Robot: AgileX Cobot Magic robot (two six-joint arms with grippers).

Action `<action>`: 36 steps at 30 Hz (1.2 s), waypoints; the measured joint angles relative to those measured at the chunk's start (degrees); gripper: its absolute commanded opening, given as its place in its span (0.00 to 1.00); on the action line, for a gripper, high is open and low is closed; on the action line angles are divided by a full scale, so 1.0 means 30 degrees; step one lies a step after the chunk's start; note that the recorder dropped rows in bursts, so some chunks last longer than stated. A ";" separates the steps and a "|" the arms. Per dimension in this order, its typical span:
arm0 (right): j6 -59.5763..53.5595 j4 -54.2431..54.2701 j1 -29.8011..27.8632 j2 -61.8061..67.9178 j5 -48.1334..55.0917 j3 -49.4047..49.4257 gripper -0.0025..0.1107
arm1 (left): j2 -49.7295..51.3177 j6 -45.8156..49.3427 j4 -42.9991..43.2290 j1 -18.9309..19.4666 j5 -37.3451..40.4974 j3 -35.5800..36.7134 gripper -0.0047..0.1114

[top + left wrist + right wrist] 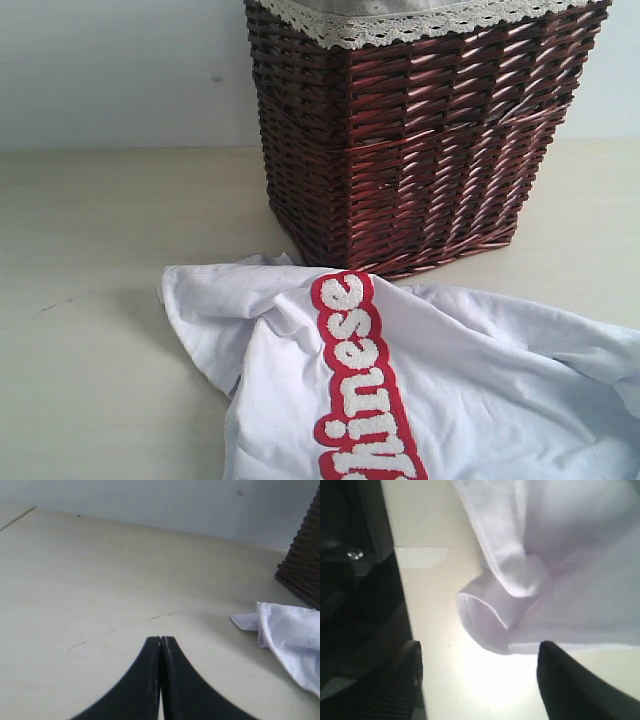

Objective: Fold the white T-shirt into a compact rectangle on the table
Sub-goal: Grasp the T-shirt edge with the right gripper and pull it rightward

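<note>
The white T-shirt (480, 380) lies crumpled on the table (90, 300) in front of the basket, its red band of fuzzy white lettering (360, 385) running down the middle. A corner of the shirt (285, 640) shows in the left wrist view, well off to the side of my left gripper (160, 639), which is shut over bare table with nothing in it. My right gripper (480, 650) stands open just short of a rolled fold of the shirt (520, 580); nothing lies between its fingers. Neither arm appears in the exterior view.
A dark brown wicker basket (420, 130) with a lace-trimmed liner stands right behind the shirt. Its lower corner (302, 565) shows in the left wrist view. Pale table stretches to the left, up to a light wall (120, 70).
</note>
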 measured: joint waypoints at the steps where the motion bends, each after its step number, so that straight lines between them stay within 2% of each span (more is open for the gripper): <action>1: -0.0495 0.0000 0.0000 -0.0722 -0.0783 0.0000 0.59 | 0.0000 0.0000 0.0000 0.0000 0.0000 0.0000 0.04; 3: -0.0874 0.0093 0.0000 -0.1568 -0.3525 0.0000 0.59 | 0.0000 0.0000 0.0000 0.0000 0.0000 0.0000 0.04; 5: -0.0264 0.0576 0.0000 -0.1664 -0.8110 0.0000 0.59 | 0.0000 0.0000 0.0000 0.0000 0.0000 0.0000 0.04; 8: 0.3367 0.1925 0.0000 0.0092 -1.4742 -0.0063 0.59 | 0.0000 0.0000 0.0000 0.0000 0.0000 0.0000 0.04; 10: 0.6125 0.2560 0.0000 0.1977 -1.6116 -0.0505 0.58 | 0.0000 0.0000 0.0000 0.0000 0.0000 0.0000 0.04; 14: 1.0150 0.2851 0.0000 0.6259 -1.4694 -0.1686 0.57 | 0.0000 0.0000 0.0000 0.0000 0.0000 0.0000 0.04; 18: 1.1026 0.3273 0.0000 0.8761 -1.4218 -0.2491 0.57 | 0.0000 0.0000 0.0000 0.0000 0.0000 0.0000 0.04; 21: 1.1157 0.4228 0.0000 0.9714 -1.4425 -0.3009 0.53 | 0.0000 0.0000 0.0000 0.0000 0.0000 0.0000 0.04; 23: 1.1195 0.4750 0.0000 1.0290 -1.4394 -0.3153 0.45 | 0.0000 0.0000 0.0000 0.0000 0.0000 0.0000 0.04; 29: 1.1226 0.5076 0.0000 1.1030 -1.3753 -0.3187 0.02 | 0.0000 0.0000 0.0000 0.0000 0.0000 0.0000 0.04; 36: 1.1226 0.4156 0.0000 0.9098 -1.6682 -0.3187 0.02 | 0.0000 0.0000 0.0000 0.0000 0.0000 0.0000 0.04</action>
